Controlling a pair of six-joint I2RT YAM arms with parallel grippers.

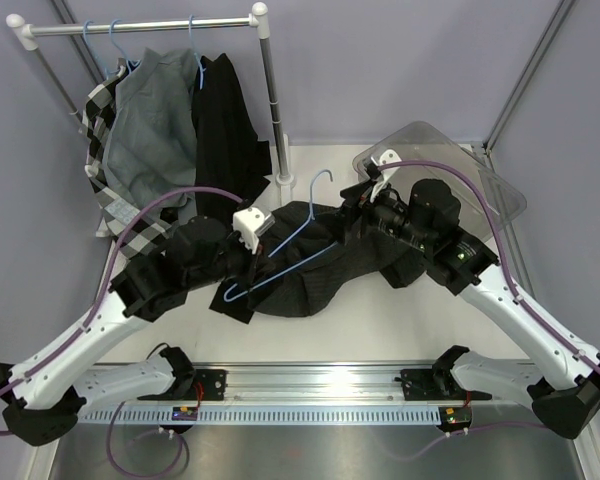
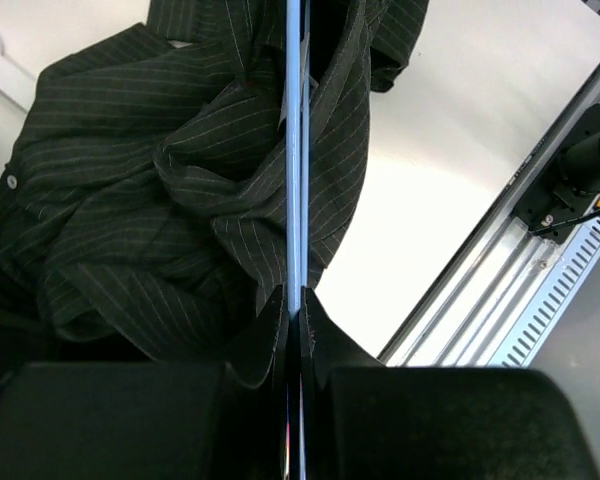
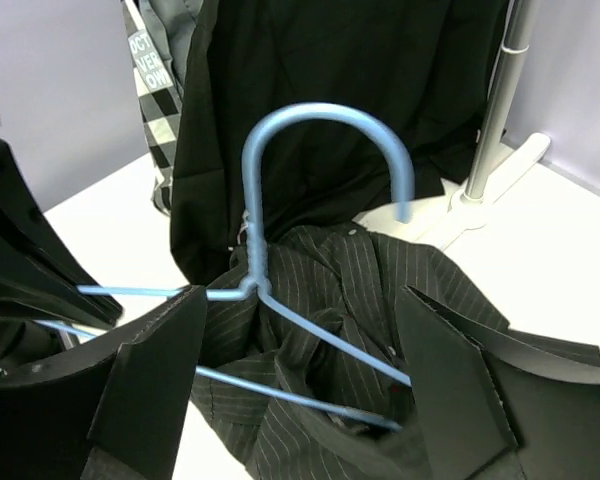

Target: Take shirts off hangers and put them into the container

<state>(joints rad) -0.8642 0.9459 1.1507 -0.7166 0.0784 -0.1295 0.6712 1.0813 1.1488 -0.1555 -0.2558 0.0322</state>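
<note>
— Jaws of the left gripper [image 2: 293, 305]?
— Pressed fully together on the thin light-blue wire of the hanger [image 3: 325, 112]. Seen in the left wrist view as a straight line up the middle of the frame, pinched at bottom centre between the two black fingers [image 2: 265, 345].
— And on the right gripper [image 3: 302, 300]?
— Spread wide, holding nothing. Placed either side of the hanger's twisted neck, with the hook upright at top centre of the right wrist view. Hard to tell whether touching the wire at the finger on the frame's left.
— Whereabouts of the shirt [image 1: 310, 285]?
— Crumpled on the white table [image 1: 400, 325] at the centre of the overhead view, between the two grippers. Black with fine pale stripes. Bunched under and around the hanger, with the lower wires running into the folds.
— Any other shirt of the task?
— Yes: second black shirt [image 1: 225, 120], hanging in the upper left of the overhead view below the white rail [image 1: 140, 27], just beside the grey shirt [image 1: 155, 120], with the checked shirt [image 1: 98, 120] at the far left.
— And the container [image 1: 505, 195]?
— Upper right of the overhead view, clear and grey-tinted, behind the right arm and partly hidden by it, beyond the crumpled shirt's right end.
</note>
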